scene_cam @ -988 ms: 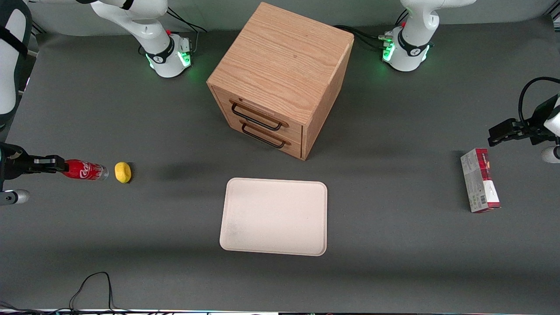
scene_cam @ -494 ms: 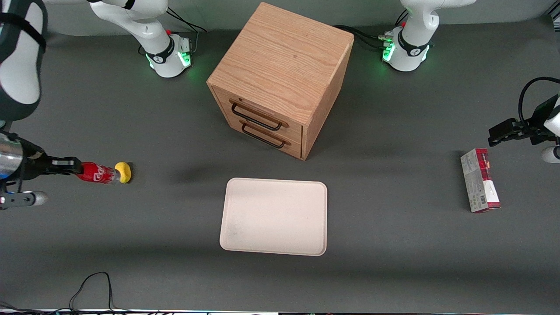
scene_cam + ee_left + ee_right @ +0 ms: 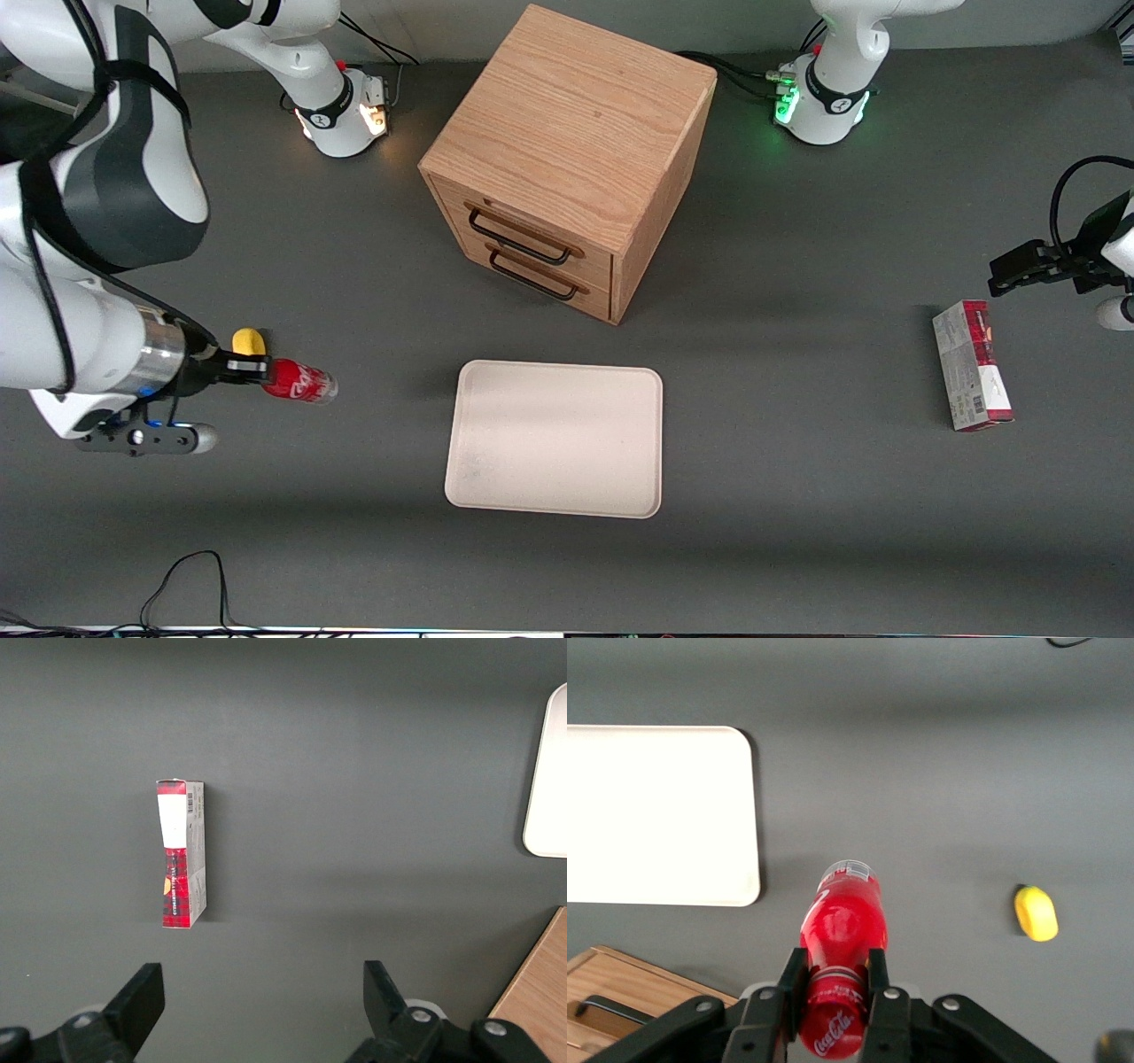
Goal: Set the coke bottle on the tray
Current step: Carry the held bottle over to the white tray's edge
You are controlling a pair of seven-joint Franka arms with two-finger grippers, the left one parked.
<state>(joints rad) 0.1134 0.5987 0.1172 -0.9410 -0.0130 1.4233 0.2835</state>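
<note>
Red coke bottle [image 3: 299, 383] hangs in the air, roughly upright, neck end clamped between the fingers of the gripper [image 3: 257, 369], silvery base pointing down at the table. In the right wrist view the two fingers [image 3: 790, 979] press against the bottle's neck just below the cap, so the hold is on a narrow, rounded part.

Bottle sits above bare table between the lemon [image 3: 249, 340] and the tray's short edge at the working arm's end; not yet over the tray. Tray is empty, lying flat, nearer the front camera than the wooden cabinet [image 3: 567, 159]. Carton [image 3: 972, 365] lies well apart, toward the parked arm's end of the table.

Risks, judged from here:
- Grip near the neck, body hanging below: the bottle may pivot or slip during travel.
- Released upright, a tall bottle may tip over on the tray; the low rim may not stop it.
- Lowering too early would catch the base on the tray's rim.
</note>
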